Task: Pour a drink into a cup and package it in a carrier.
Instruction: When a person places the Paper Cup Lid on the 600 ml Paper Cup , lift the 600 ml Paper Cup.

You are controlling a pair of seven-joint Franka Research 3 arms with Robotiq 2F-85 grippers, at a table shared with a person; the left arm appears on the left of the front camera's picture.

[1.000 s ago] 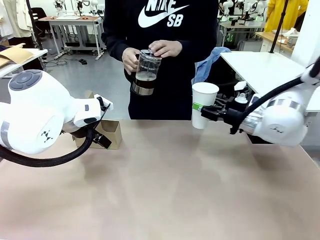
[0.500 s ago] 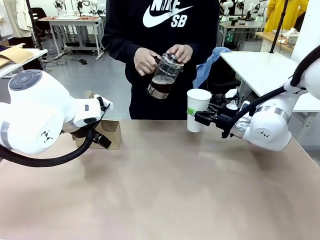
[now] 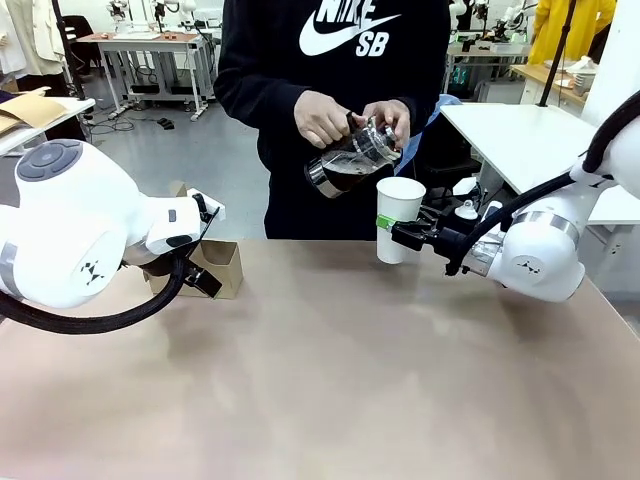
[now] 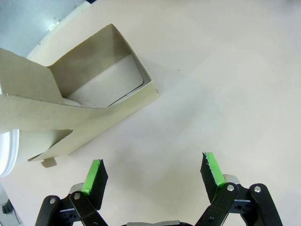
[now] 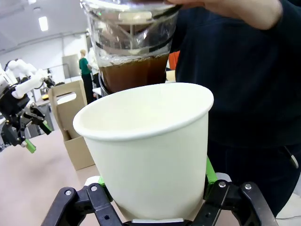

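My right gripper (image 3: 392, 230) is shut on the white paper cup (image 3: 399, 218), holding it upright above the table's far edge; the cup (image 5: 148, 148) has no lid. The person's hands tilt a glass press pot (image 3: 350, 160) of dark drink over the cup's rim; the same pot (image 5: 131, 52) looms right above the cup mouth. The brown cardboard carrier (image 3: 215, 262) sits at the far left of the table. My left gripper (image 4: 153, 175) hangs open well above the table beside the carrier (image 4: 80, 106), nothing between its fingers.
The tan table (image 3: 330, 380) stretches bare across the front and middle. The person (image 3: 330, 100) in a dark sweatshirt stands at the far edge. A white side table (image 3: 520, 130) stands behind my right arm.
The person has swung the press pot rightward and tilted it further over the cup. My right gripper has held the cup nearly still. The left arm has not moved.
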